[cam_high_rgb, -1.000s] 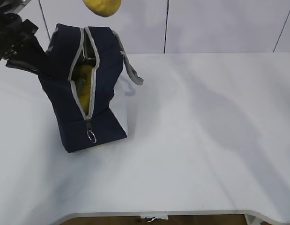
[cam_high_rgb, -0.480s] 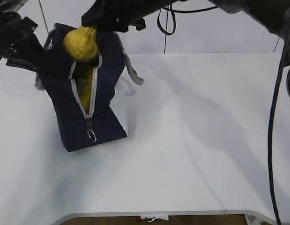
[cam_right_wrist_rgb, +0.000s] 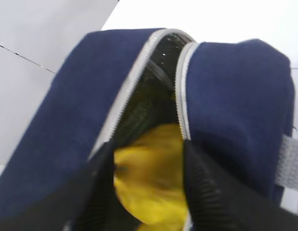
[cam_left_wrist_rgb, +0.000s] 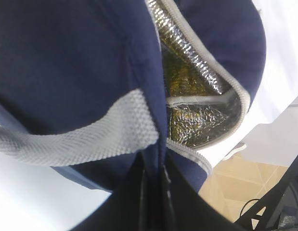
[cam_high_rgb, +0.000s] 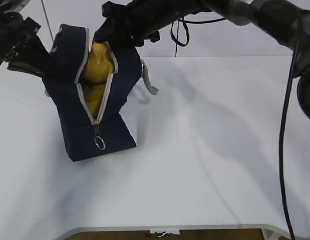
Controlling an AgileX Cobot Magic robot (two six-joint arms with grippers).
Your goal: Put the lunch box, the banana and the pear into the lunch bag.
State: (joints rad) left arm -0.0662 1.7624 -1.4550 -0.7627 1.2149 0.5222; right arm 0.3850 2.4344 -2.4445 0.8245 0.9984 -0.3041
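The navy lunch bag (cam_high_rgb: pixel 69 120) stands tilted on the white table with its zipper open. My left gripper (cam_high_rgb: pixel 42 72) (cam_left_wrist_rgb: pixel 153 166) is shut on the fabric edge of the lunch bag (cam_left_wrist_rgb: pixel 67 57), holding the mouth open. Reaching in from above, my right gripper (cam_high_rgb: pixel 99 50) (cam_right_wrist_rgb: pixel 148 159) has the yellow pear (cam_high_rgb: pixel 98 62) (cam_right_wrist_rgb: pixel 149 187) between its fingers, down in the bag's mouth (cam_right_wrist_rgb: pixel 153 86). Part of the banana (cam_high_rgb: pixel 96 100) shows yellow in the opening below the pear. The lunch box is hidden.
A grey webbing handle (cam_high_rgb: pixel 147 80) hangs off the bag's right side, and the zipper's ring pull (cam_high_rgb: pixel 99 144) dangles at its front. A black cable (cam_high_rgb: pixel 290 130) from the right arm hangs at the right. The table's front edge (cam_high_rgb: pixel 170 227) runs close by.
The pear has come down from above the bag into its open mouth, carried by the right arm. The left gripper has kept its hold on the bag.
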